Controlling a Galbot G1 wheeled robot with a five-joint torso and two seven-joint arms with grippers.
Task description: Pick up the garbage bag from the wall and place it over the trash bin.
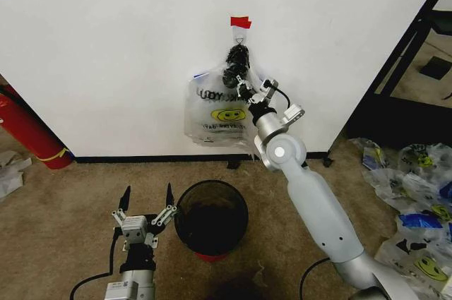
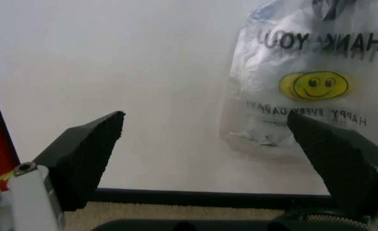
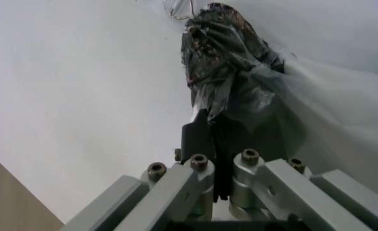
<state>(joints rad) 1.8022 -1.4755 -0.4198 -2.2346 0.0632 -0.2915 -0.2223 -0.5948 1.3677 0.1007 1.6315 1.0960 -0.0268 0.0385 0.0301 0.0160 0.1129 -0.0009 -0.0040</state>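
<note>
On the white wall (image 1: 106,46), a hook (image 1: 240,30) under a red tape strip (image 1: 240,22) carries clear smiley bags tied by a black knot (image 1: 236,60). The front garbage bag (image 1: 220,113) shows its yellow face and black lettering, also in the left wrist view (image 2: 311,86). My right gripper (image 1: 244,89) reaches up to the plastic just below the knot (image 3: 224,43) and is shut (image 3: 216,132) on a fold of it. The trash bin (image 1: 212,183) stands on the carpet below. My left gripper (image 1: 147,195) hovers low beside the bin's left, open (image 2: 208,154) and holding nothing.
A long red cylinder (image 1: 28,130) leans at the far left by the wall. A heap of like smiley bags (image 1: 417,208) lies on the carpet at the right, in front of a black frame (image 1: 413,42). A black baseboard (image 1: 141,158) runs along the wall.
</note>
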